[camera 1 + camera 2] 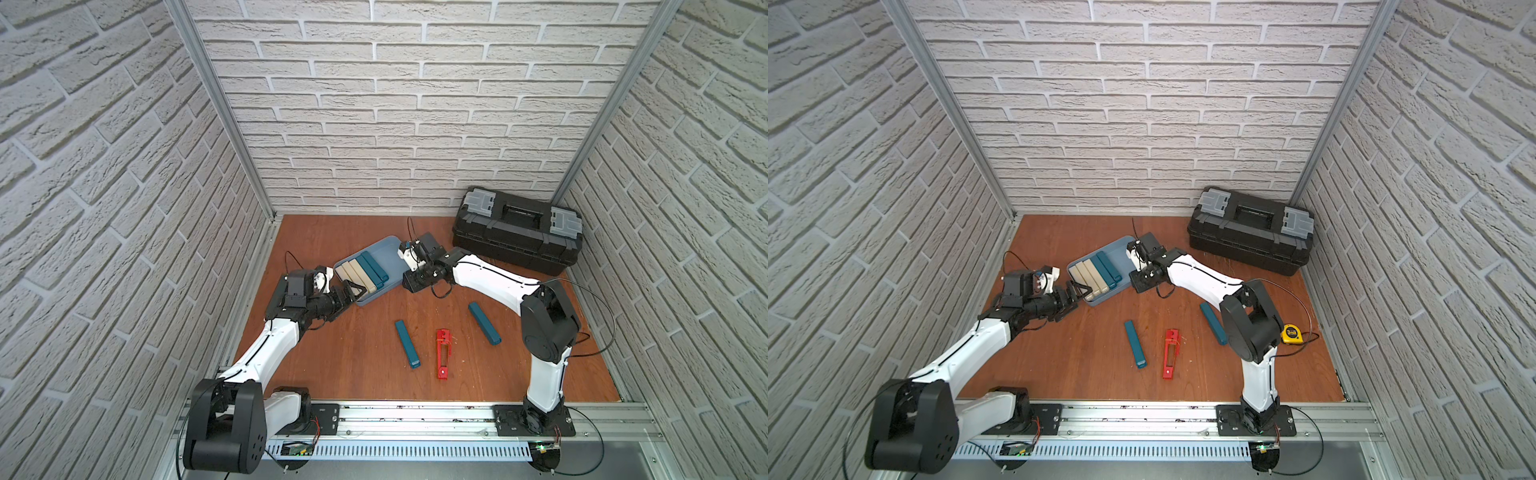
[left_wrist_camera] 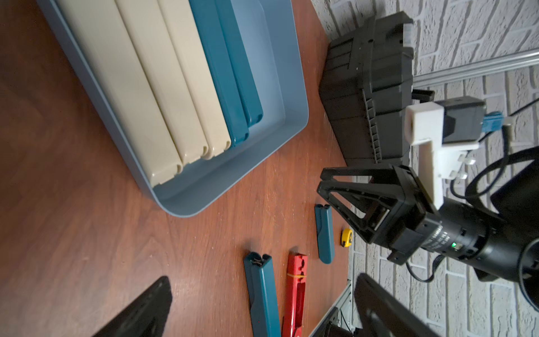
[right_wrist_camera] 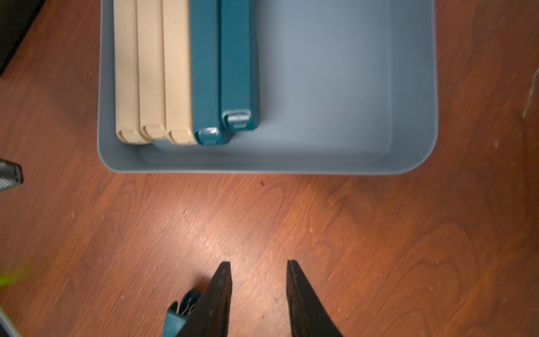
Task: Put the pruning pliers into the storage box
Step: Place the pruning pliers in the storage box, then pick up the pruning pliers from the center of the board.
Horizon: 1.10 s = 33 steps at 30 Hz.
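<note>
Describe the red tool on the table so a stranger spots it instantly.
On the wooden table, look from the light blue storage box toward its near edge. Between two loose teal pliers lies the red pliers: the only red, slotted, thinnest piece.

The storage box (image 1: 390, 251) is plain pale blue; it holds three beige pliers (image 1: 356, 275) and two teal pliers (image 1: 372, 266). On the table (image 1: 332, 365), reddish-brown with wood grain, a teal bar (image 1: 407, 344) and a second teal bar (image 1: 484, 323) flank a red slotted piece (image 1: 443, 354) with a thin yellow band. The toolbox (image 1: 517, 239) is black with grey latches, the tape measure (image 1: 1291, 333) yellow. The walls (image 1: 415, 104) carry an off-white brick pattern with paler joints. The arms (image 1: 266, 349) are white with black joints.
</note>
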Each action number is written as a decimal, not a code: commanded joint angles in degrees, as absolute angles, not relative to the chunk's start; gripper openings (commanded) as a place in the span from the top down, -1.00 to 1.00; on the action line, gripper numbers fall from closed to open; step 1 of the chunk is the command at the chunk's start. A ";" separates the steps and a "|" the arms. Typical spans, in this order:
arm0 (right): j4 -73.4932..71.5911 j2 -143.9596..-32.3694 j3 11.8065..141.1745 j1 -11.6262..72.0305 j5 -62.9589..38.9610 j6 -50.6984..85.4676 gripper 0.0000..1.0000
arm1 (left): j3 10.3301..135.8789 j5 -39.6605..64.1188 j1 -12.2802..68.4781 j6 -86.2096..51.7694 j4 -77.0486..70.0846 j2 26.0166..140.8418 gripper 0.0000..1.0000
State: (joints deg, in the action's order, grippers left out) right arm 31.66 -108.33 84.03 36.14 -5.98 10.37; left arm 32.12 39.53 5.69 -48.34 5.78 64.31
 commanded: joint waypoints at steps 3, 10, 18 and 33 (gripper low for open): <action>26.85 -100.90 76.00 39.55 -2.89 13.51 0.29 | 28.65 37.28 8.56 -50.36 5.33 59.85 -0.96; 22.99 -91.63 64.11 43.35 -0.58 18.79 0.15 | 25.67 35.00 13.67 -51.99 6.39 55.82 -0.96; 19.62 -84.87 54.65 49.38 3.71 24.73 0.02 | 21.99 33.46 17.38 -53.46 3.58 54.87 -0.97; 16.61 -80.68 45.76 63.02 14.13 35.27 -0.01 | 17.57 31.67 23.88 -54.65 1.22 52.19 -0.96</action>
